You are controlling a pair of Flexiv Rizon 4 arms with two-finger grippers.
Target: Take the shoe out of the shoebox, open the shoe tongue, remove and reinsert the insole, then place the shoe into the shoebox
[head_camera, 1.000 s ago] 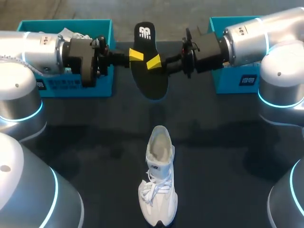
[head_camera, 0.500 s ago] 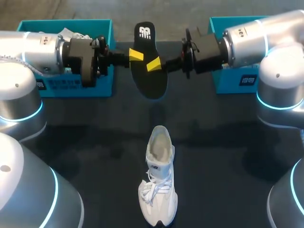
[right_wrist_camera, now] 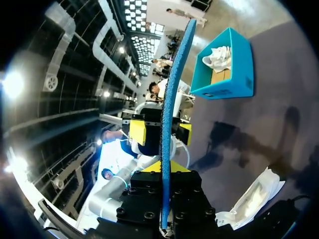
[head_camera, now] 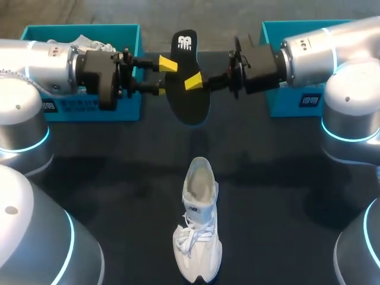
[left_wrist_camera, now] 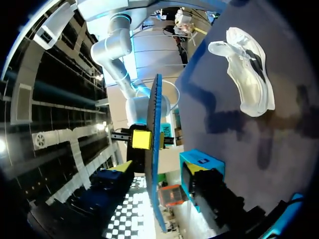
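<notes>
Alt text: my two arms meet in the air well beyond the heel end of the shoe (head_camera: 198,237), with the insole (head_camera: 193,104) held flat between them, high over the table (head_camera: 279,178). My right gripper (head_camera: 193,82), coming in from the shoe's right, is clamped on the insole, one yellow tip on each face. My left gripper (head_camera: 167,63), from the shoe's left, has its fingers spread to either side of the insole nearer its heel end; the right wrist view shows a gap on at least one side, so it is not gripping. I judge this to be the insole step: it is out of the shoe and not yet back in. The next move calls for tilting the insole toe-first and bringing it down to the shoe's mouth, with the shoe steadied. The insole is flat and thin, black on top with a white mark at the heel, blue on its edge. The shoe is white, upright on the table, toe toward me, laces loose, its mouth wide open.
</notes>
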